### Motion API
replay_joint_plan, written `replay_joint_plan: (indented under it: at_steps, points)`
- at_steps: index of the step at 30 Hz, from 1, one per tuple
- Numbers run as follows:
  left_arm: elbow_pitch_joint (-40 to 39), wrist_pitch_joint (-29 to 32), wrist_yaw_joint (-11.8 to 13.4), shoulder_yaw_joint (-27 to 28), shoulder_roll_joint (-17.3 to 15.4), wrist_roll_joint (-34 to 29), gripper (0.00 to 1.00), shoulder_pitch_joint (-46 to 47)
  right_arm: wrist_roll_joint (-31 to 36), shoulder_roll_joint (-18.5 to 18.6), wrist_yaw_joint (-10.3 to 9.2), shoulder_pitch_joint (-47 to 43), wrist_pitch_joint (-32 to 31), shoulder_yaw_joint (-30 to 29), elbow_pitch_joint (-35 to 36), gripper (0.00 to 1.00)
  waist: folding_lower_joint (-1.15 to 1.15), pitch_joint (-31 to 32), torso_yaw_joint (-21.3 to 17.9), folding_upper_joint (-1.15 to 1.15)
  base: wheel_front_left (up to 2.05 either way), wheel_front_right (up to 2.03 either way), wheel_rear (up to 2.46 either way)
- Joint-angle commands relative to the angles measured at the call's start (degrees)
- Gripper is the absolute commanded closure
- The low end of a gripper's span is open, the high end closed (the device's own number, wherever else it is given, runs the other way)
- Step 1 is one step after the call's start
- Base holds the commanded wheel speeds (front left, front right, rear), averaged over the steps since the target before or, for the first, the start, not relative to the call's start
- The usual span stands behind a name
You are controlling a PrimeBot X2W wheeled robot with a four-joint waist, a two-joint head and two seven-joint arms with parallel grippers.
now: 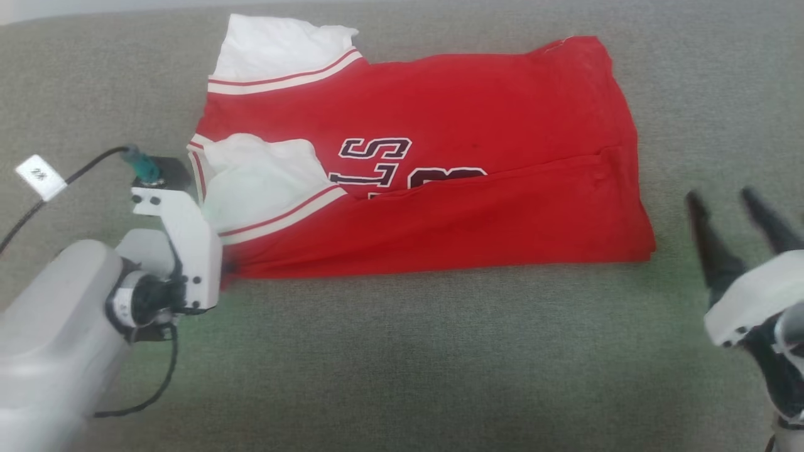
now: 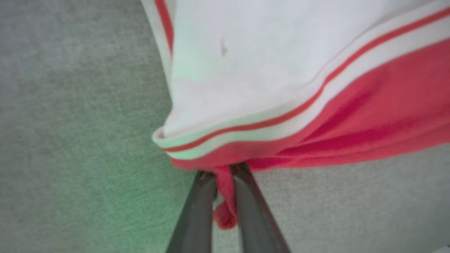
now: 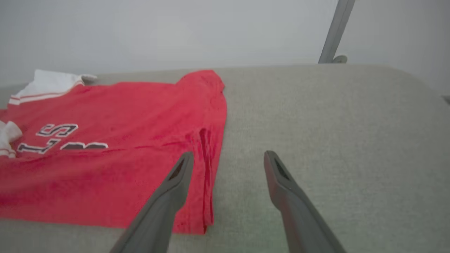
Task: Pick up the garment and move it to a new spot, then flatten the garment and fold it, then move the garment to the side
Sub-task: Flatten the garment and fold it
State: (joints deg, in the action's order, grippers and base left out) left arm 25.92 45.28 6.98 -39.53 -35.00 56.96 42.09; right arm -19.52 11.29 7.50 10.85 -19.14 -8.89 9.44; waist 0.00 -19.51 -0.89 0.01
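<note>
- The garment [image 1: 440, 119] lies on a grey-green upholstered surface [image 1: 402, 358], centre to far-left in the head view, long axis across the view.
- Red body; near long edge is doubled over onto the front and hides the lower part of the black lettering [image 1: 375, 149].
- One white sleeve [image 1: 264, 172] with striped trim lies folded onto the red at the left end; the other white sleeve [image 1: 276, 44] sticks out at the far left corner.
- Right-hand hem lies flat, with a few creases near the fold.
- Left gripper [image 2: 223, 174]: fingers clenched on a small bunch of red cloth at the garment's [image 2: 369, 105] near-left corner, just under the striped sleeve trim; a red loop of cloth pokes out between the fingers.
- Right gripper [image 1: 722, 196]: fingers spread wide, grasping nothing, above the surface just right of the hem; left fingertip [image 3: 186, 158] over the garment's [image 3: 105, 158] edge in the right wrist view.
- Left wrist carries a black cable with a white tag [image 1: 39, 177].
- Grey pole [image 3: 334, 31] beyond the surface's far edge.
</note>
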Motion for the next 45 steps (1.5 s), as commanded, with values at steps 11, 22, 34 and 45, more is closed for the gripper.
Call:
replay_joint_plan:
  at_steps: [11,22,34,45]
  points:
    - [5.22,-1.89,-2.57,-3.13,6.05,-0.77,1.00,-0.01,-4.45,3.87,-0.03,5.16,-20.38,4.23,-9.26,0.00,0.00,-1.32,2.76,-0.01,0.00,0.00,0.00]
    - [7.96,-2.90,-4.40,-4.32,8.92,-0.96,1.00,1.21,-2.50,5.91,-0.04,9.28,-31.13,8.18,-20.00,1.00,0.00,-1.64,4.44,-0.01,0.00,0.00,0.00]
    - [5.20,-0.33,-3.29,-4.06,5.71,-0.70,1.00,1.28,-3.71,9.44,-0.09,10.23,-30.02,7.72,-17.80,1.00,0.00,1.08,4.99,-0.01,0.00,0.00,0.00]
    - [-9.10,3.66,2.26,-4.09,-0.80,-1.51,1.00,-2.24,-7.10,13.70,-0.08,5.40,-34.61,7.43,-10.10,1.00,0.00,3.81,5.50,-0.01,0.00,0.00,0.00]
